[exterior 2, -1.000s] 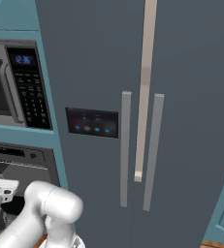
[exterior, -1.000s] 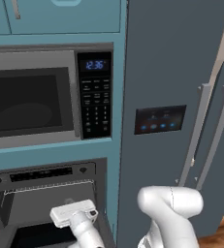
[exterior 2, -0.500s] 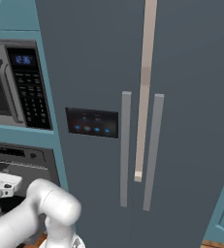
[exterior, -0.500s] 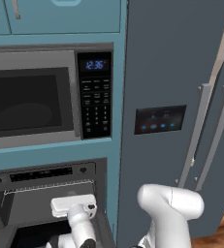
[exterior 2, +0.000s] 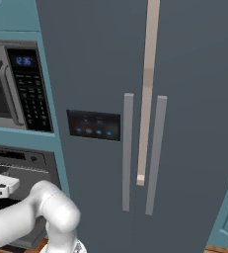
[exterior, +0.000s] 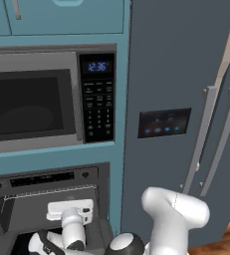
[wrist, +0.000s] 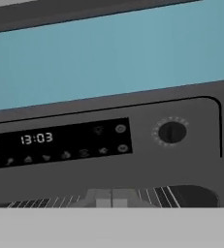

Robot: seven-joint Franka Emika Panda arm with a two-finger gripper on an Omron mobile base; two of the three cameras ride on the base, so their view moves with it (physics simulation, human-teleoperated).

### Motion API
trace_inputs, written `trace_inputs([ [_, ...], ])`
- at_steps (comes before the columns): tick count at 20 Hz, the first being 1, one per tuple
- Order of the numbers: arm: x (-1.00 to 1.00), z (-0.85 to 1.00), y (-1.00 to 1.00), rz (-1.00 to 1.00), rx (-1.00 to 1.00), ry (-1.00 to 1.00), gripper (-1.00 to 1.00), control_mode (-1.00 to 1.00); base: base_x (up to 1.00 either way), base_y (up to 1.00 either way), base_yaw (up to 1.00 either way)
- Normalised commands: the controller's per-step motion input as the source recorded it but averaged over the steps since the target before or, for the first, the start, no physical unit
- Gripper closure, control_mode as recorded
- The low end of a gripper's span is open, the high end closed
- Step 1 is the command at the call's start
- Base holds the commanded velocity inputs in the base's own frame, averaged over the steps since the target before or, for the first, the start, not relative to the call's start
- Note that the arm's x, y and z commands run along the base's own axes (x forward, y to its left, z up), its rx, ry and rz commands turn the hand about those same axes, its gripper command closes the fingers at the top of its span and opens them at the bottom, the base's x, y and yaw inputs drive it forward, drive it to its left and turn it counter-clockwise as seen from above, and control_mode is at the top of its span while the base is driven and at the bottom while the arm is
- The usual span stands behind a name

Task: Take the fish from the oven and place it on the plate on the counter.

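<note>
A: Quick status. Where's the hand?

B: I've got the gripper [exterior: 70,209] low at the mouth of the oven [exterior: 47,199], door down, arm reaching in from the lower right of the left base view. Hand camera looks up at the oven's control strip [wrist: 60,143] and one knob [wrist: 171,131], with the wire rack [wrist: 147,197] just showing at the bottom.

A: Fish?

B: Can't spot the fish in any view. My guess is it lies on the rack, ahead of and below the fingers, so the hand needs to tilt down and push inward. Long axis unknown, so I can't set wrist roll yet.

A: Jaws?

B: Can't tell how far apart they are; fingertips aren't clear in the hand view, and from the base the white hand body hides them. Nothing visibly held.

A: Any text?

B: Oven clock reads 13:03. Microwave [exterior: 37,104] clock, blurry, looks like 12:36. Fridge [exterior 2: 135,99] panel has blue icons, unreadable. No brands.

A: Plate, counter?

B: Can't place them from here.
</note>
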Motion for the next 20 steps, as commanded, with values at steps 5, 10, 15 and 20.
trace_inputs([
  [5, 0.09, -0.30, 0.02, 0.00, -0.11, 0.00, 1.00, -1.00, 0.00, 0.00, 0.00],
  [10, 0.03, -0.31, 0.00, 0.00, -0.09, 0.00, 1.00, -1.00, 0.00, 0.00, 0.00],
  [15, 0.06, -0.38, 0.02, 0.00, -0.07, -0.07, 1.00, -1.00, 0.00, 0.00, 0.00],
  [20, 0.21, -0.13, 0.00, 0.00, 0.00, -0.07, 1.00, -1.00, 0.00, 0.00, 0.00],
])
